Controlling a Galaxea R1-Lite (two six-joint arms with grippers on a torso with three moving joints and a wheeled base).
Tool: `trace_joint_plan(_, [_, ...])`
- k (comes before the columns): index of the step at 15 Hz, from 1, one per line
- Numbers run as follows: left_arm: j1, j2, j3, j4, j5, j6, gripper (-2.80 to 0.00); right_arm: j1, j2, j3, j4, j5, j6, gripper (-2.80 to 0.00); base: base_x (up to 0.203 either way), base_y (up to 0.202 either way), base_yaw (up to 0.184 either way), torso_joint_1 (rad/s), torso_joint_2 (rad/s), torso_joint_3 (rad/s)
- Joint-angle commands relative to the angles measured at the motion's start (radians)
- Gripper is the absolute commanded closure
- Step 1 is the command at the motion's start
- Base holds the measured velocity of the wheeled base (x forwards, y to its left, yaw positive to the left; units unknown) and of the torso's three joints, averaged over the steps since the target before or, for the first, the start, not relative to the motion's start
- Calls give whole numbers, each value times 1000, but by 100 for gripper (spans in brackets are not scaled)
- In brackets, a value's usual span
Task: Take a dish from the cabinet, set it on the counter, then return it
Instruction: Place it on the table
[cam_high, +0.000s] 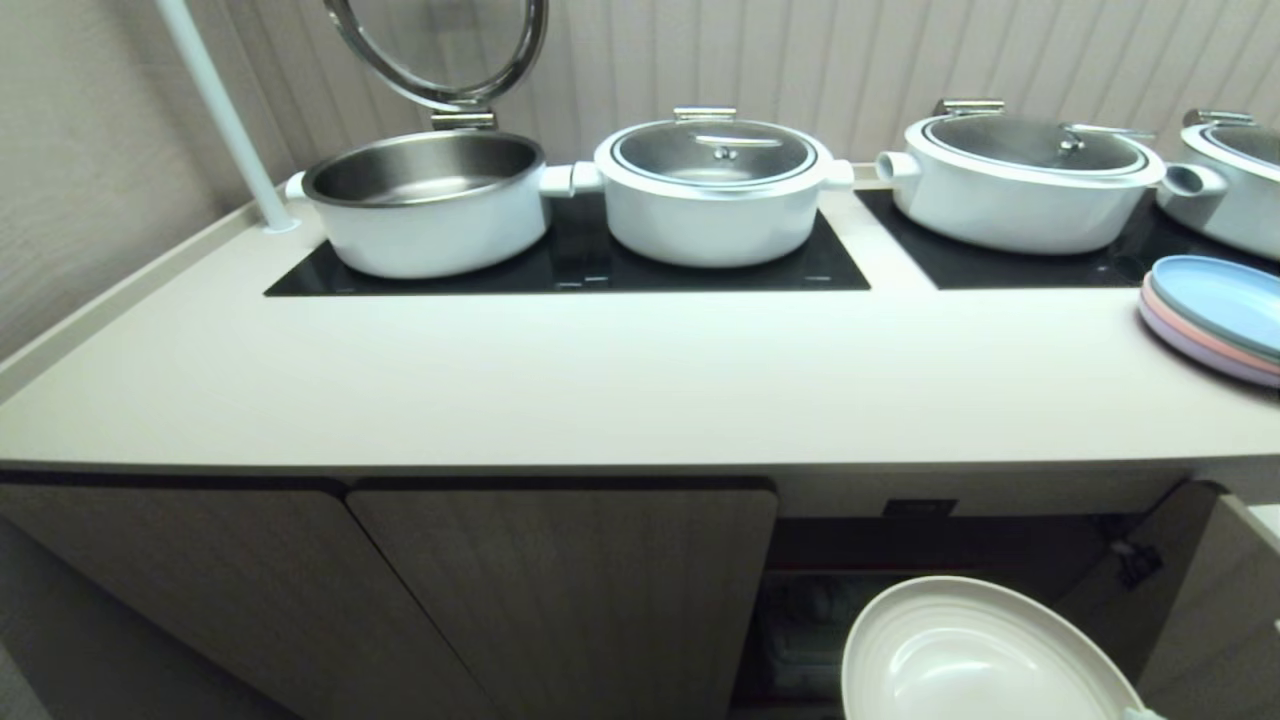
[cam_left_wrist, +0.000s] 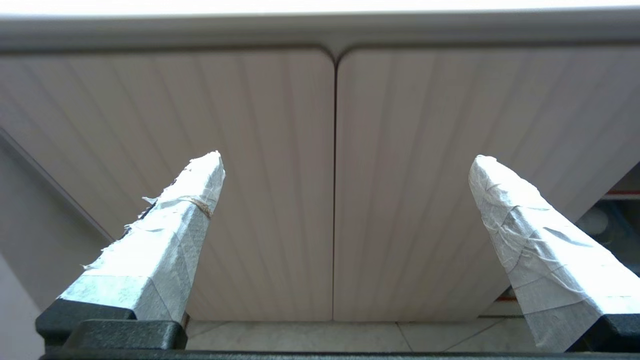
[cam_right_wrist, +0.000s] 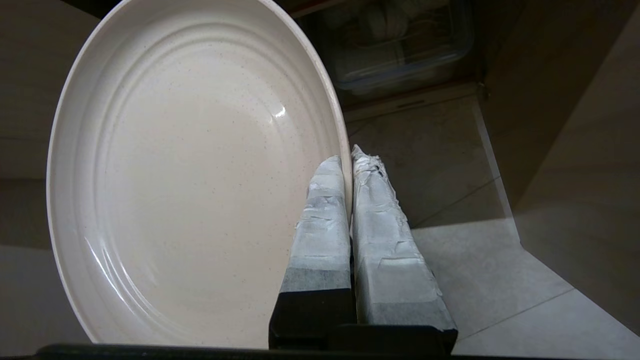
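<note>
I am holding the cream-white plate (cam_right_wrist: 190, 170) by its rim, the right gripper (cam_right_wrist: 350, 157) jaws pinching it edge-on so the face stays clear. It is hanging beyond the jaws before the open cabinet (cam_high: 900, 540), below the desk (cam_high: 600, 380). The left gripper (cam_left_wrist: 345, 160) is idling, jaws spread, facing the closed doors (cam_left_wrist: 250, 175).

Left gripper (cam_left_wrist: 345, 160) tapered fingers wrapped in white tape, frayed edges, black bases
</note>
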Motion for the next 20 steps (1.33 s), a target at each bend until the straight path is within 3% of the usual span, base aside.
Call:
trace_joint_plan(1, [0, 0, 0, 0, 0, 0, -280, 0, 4, 0, -2, -1, 3, 0, 0, 0, 0, 276, -594, -310])
trace_joint_plan(20, [0, 0, 0, 0, 0, 0, -280, 2, 7, -16, -3, 1, 23, 0, 0, 0, 0, 189, -385, -200])
